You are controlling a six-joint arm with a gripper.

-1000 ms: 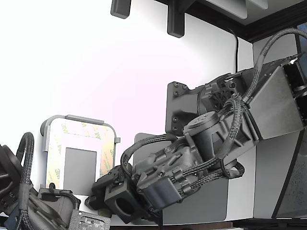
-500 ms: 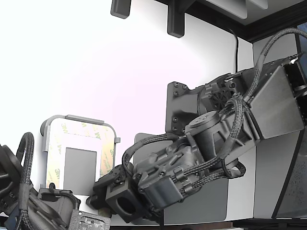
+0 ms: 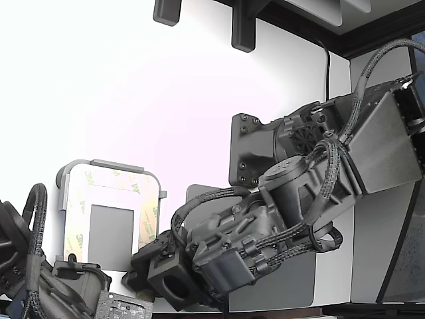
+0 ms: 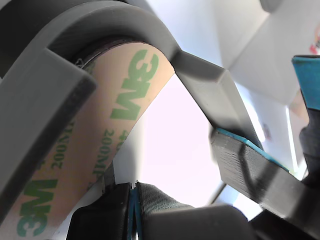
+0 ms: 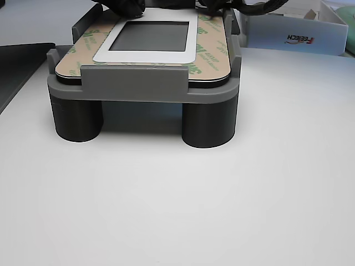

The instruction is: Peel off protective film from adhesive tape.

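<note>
On the glossy white bench, toward the exterior view's left, stands a light grey rounded tray on dark cylindrical feet. The cream paper protective film printed with green 3M logos lies flat around its dark grey square panel. At the tray's near corner sits the black claw; whether it is open or closed, I cannot tell. Rightward, a dark grey rounded mat lies under the arm.

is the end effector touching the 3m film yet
Cannot tell. In the wrist view the end effector sits close by the protective film, but its tips' contact point can't be made out; the other views hide it.
</note>
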